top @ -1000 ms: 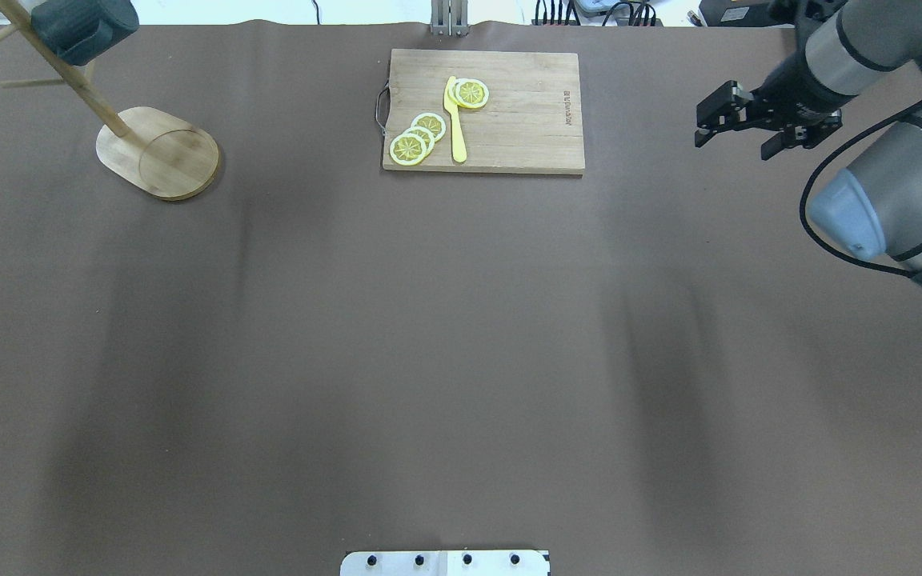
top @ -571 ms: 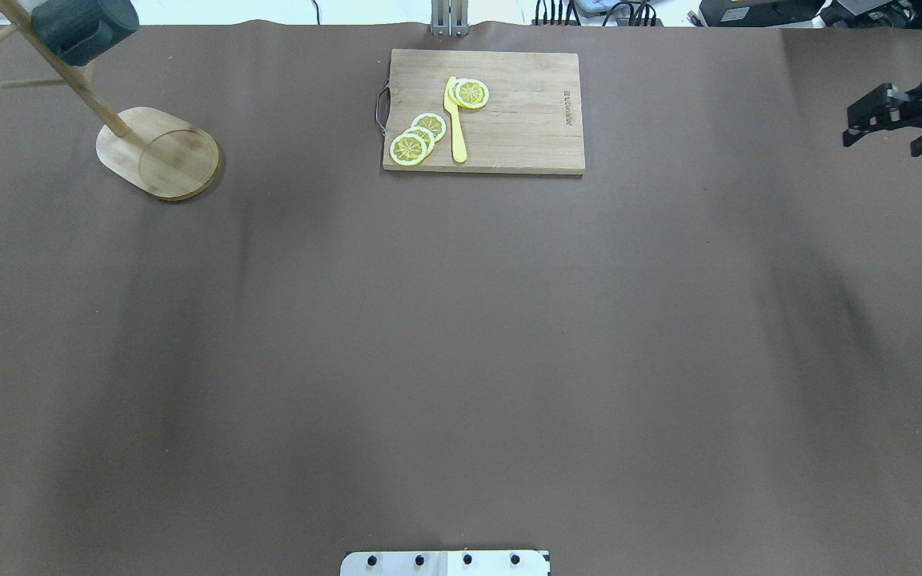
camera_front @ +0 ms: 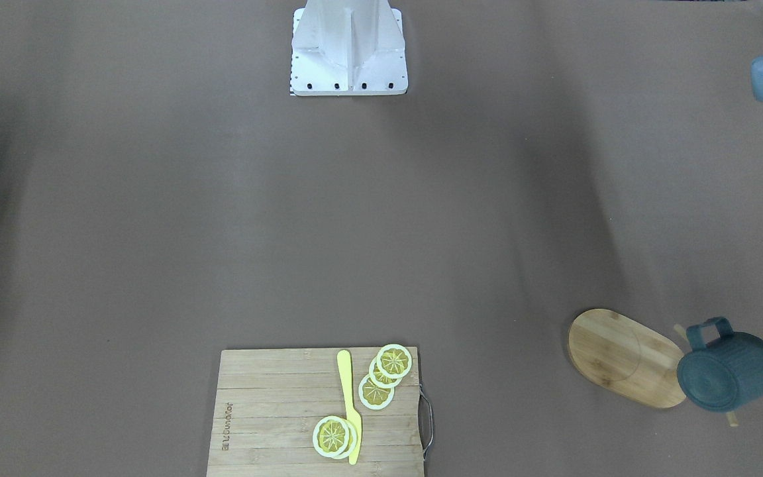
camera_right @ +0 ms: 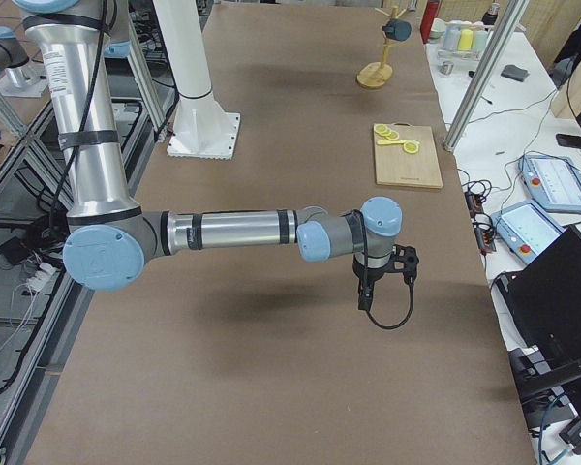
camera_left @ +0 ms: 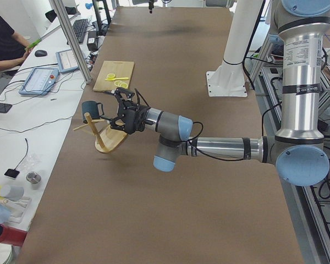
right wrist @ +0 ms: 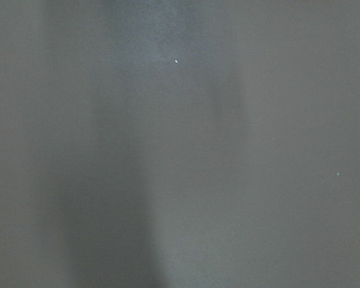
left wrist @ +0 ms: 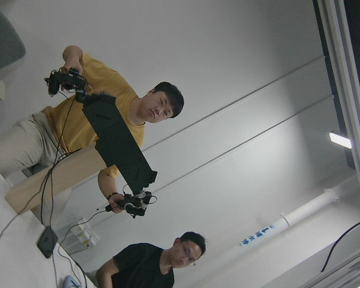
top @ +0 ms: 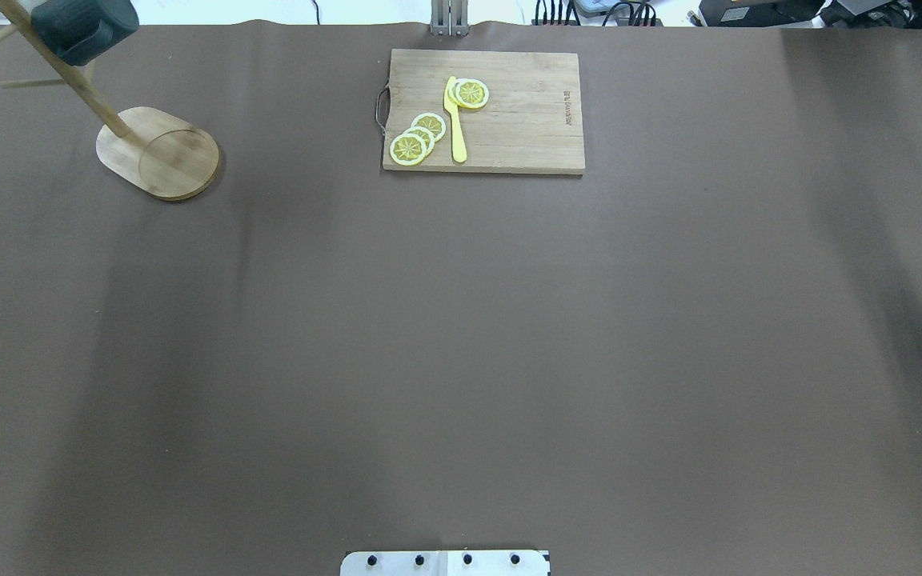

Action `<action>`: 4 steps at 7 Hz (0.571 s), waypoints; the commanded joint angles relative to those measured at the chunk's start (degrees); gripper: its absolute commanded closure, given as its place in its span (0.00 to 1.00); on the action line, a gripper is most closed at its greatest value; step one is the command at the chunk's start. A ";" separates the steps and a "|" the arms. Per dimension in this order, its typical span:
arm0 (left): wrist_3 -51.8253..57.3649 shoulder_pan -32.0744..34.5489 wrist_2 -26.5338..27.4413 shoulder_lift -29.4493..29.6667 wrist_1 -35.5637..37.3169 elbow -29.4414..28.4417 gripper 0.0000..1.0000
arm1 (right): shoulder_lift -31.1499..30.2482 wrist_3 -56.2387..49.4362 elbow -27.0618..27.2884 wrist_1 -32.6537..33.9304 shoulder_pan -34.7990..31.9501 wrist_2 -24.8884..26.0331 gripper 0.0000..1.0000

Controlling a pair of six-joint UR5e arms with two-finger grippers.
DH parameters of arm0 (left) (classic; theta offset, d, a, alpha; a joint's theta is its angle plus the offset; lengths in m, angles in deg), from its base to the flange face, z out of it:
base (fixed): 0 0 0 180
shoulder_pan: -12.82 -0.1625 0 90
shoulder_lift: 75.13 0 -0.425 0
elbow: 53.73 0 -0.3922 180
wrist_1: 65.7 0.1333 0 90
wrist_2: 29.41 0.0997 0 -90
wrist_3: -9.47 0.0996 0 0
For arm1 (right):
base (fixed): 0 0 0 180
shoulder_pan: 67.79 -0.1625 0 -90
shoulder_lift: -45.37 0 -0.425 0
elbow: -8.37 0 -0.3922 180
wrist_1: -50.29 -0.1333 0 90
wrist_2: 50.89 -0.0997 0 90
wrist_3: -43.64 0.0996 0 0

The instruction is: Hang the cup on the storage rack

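Cup (camera_front: 729,374) hangs on storage rack (camera_front: 620,358) just beyond left fingers (camera_left: 120,99); they are open. Back them away straight, clear of pegs.

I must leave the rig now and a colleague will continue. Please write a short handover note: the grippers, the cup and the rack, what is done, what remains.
Left gripper: shows only in the left side view, above the table; open.
Right gripper: shows only in the right side view, over bare table; open too.
Cup: hangs on a peg of the storage rack, off the table, with no gripper touching it.
Done: the hanging appears complete.
Left: probably only to check that the cup sits securely.
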 commanded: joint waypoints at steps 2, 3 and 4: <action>28.77 9.92 -4.33 0.59 16.52 -3.43 0.02 | -3.01 -3.61 0.25 0.77 -4.05 -2.33 0.00; 36.94 15.00 -12.29 0.77 24.85 -3.00 0.02 | -4.66 -3.87 1.12 0.43 -5.82 -3.91 0.00; 44.42 18.97 -19.94 1.38 34.94 -2.38 0.02 | -7.47 -3.88 3.30 0.25 -5.83 -3.92 0.00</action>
